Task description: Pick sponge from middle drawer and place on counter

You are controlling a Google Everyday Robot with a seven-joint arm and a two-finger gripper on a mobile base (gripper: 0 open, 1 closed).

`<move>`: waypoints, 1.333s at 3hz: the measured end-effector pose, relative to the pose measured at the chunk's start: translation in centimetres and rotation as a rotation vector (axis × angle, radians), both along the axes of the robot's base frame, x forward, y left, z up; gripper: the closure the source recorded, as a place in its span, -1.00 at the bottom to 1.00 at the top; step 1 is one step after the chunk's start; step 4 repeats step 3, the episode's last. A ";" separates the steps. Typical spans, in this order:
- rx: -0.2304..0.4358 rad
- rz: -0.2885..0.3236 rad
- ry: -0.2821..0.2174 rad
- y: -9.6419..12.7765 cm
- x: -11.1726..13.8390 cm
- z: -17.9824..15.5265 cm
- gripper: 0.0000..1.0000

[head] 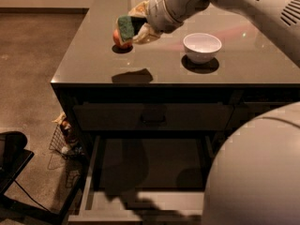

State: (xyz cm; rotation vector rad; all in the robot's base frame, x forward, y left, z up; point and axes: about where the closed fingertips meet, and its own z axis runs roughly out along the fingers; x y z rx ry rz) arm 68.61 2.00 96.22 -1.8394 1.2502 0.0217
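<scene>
Grey and pulled open, the middle drawer (140,168) sits nearest, at 6 o'clock in the view, with no sponge visible in it. Above it the counter (89,67) carries a white bowl (202,45) at about 2 o'clock and a red apple (117,41) at about 11 o'clock. The gripper (135,26) hangs over that far-left stretch, its fingers opening around the sponge (125,28), which is still in the air, green face toward the camera, right in front of the apple (whether it touches the fruit I cannot tell). The risk, as I judge it, lies in the set-down. Lowering straight here could land the sponge on the apple or send the fruit rolling toward the 9 o'clock edge. Letting go from high up could bounce the sponge off the counter.
</scene>
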 end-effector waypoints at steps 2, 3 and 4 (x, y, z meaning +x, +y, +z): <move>-0.020 0.043 -0.047 0.2 -0.2 0.4 -1.00; -0.020 0.043 -0.047 0.2 -0.2 0.4 -1.00; -0.020 0.043 -0.047 0.2 -0.2 0.4 -1.00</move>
